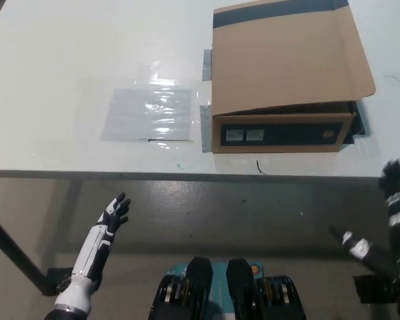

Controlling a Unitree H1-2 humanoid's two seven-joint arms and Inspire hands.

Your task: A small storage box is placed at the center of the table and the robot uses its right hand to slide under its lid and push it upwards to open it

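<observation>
While its flat cardboard lid stays down, rectangular storage box on white table, glossy plastic sheet beside, white left hand released, black right hand grip unclear.

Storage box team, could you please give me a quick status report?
Left robot hand open, below table edge. Right robot hand low at right, off the storage box; fingers unclear. Lid down. Clear plastic sheet beside box, not blocking.
</observation>
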